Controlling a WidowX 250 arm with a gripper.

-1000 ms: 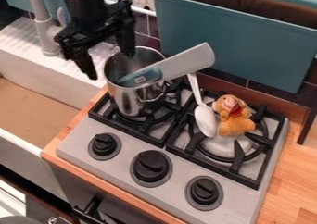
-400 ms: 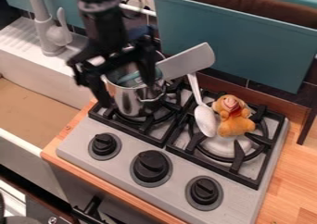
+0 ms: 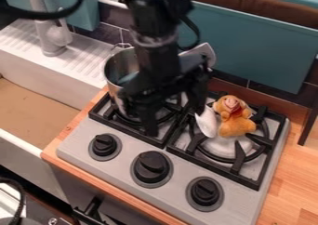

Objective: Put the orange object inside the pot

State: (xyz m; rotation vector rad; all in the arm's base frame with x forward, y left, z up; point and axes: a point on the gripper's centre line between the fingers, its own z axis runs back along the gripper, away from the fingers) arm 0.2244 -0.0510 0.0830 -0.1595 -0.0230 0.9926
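My gripper (image 3: 175, 119) hangs open over the middle of the stove, between the pot and the orange object, its two fingers spread apart with nothing between them. The orange object, a small plush toy (image 3: 235, 118) with a red patch near its face, lies on the right burner. To its left, a white spoon (image 3: 207, 122) leans, partly covered by the gripper. The metal pot (image 3: 116, 75) stands on the left burner, its right side hidden behind the arm. A spatula blade (image 3: 203, 53) shows behind the arm, most of its handle hidden.
The black burner grates (image 3: 248, 177) and several knobs (image 3: 151, 167) are in front. A teal bin (image 3: 261, 52) stands behind the stove. At left are the white sink (image 3: 37, 91) and a grey faucet (image 3: 53, 33); a wooden counter (image 3: 292, 173) lies at right.
The arm and its open gripper have moved right and toward the front, from over the pot to the stove's middle. The toy, pot and spoon have stayed put.
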